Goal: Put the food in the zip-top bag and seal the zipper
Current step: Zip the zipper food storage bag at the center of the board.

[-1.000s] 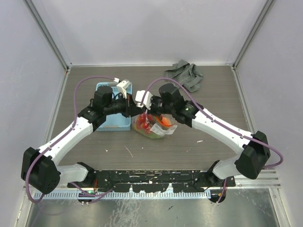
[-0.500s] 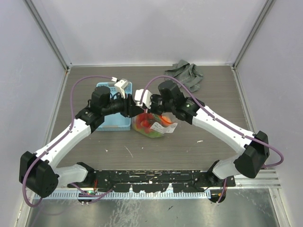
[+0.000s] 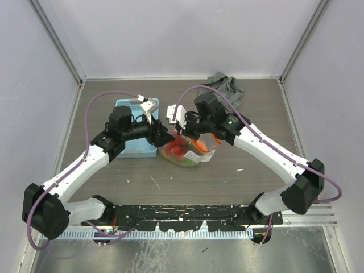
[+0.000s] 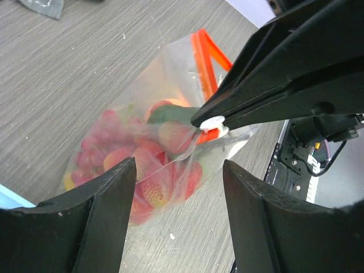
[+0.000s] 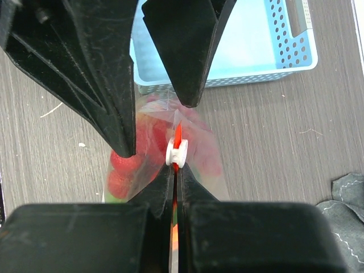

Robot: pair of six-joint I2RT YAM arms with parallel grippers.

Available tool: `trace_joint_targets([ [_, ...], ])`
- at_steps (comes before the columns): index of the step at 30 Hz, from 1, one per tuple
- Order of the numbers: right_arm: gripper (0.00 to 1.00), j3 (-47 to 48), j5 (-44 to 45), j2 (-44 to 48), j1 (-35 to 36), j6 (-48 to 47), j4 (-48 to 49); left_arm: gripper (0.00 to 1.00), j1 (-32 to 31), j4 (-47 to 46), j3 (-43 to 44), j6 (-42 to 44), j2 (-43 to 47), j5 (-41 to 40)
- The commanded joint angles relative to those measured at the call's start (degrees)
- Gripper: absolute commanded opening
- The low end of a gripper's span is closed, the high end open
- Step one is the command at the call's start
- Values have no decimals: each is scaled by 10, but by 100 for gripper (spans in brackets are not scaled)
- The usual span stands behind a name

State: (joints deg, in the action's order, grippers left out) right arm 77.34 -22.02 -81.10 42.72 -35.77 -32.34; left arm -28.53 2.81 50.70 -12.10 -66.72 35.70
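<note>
Filling step apparently done: food (image 4: pixel 151 170), meaning strawberries, grapes and something yellow and orange, packed inside the zip-top bag (image 4: pixel 165 74), with no fruit showing outside it in any view. Bag lying between the two arms, just beside the light blue basket (image 5: pixel 239 34), lower end seemingly resting on the table (image 4: pixel 68 68), mouth edge raised.

Right end effector (image 5: pixel 174 170) clenched on the zipper (image 4: pixel 206 57) at its white slider (image 5: pixel 174 153), fingers pinched flat together with the red-orange strip running between them. Left end effector (image 4: pixel 177 165) released, fingers spread wide to either side of the bag's upper part, no clear contact with the plastic.

Sealing begun but not shown complete. A length of red-orange strip stretching from the slider toward the far corner; the rest of the mouth crumpled and hidden behind plastic and black fingers. Impossible to tell which stretch is pressed shut.

Probably left to do: steadying a corner of the bag with the free end effector, running the slider to the end of the strip, then letting go.
</note>
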Motion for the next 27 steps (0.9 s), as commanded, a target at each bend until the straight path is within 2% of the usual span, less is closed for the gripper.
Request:
trace_joint_targets([
  [1,1,24,-17,27,-3,11,-6,63,-2,-66,2,56,1,57],
  [5,1,23,-23,32,-3,16,-5,59,-2,-78,6,88,-12,97],
  [15,2,18,-38,40,-3,16,-5,49,-2,-141,-9,129,-44,126],
  [18,2,14,-38,36,-3,16,-5,39,-2,-161,-9,120,-53,144],
  [23,2,10,-35,36,-3,19,-4,16,-2,-159,-6,121,-56,156],
  [27,10,-2,-19,49,-3,21,12,0,-2,-147,-10,126,-50,151],
])
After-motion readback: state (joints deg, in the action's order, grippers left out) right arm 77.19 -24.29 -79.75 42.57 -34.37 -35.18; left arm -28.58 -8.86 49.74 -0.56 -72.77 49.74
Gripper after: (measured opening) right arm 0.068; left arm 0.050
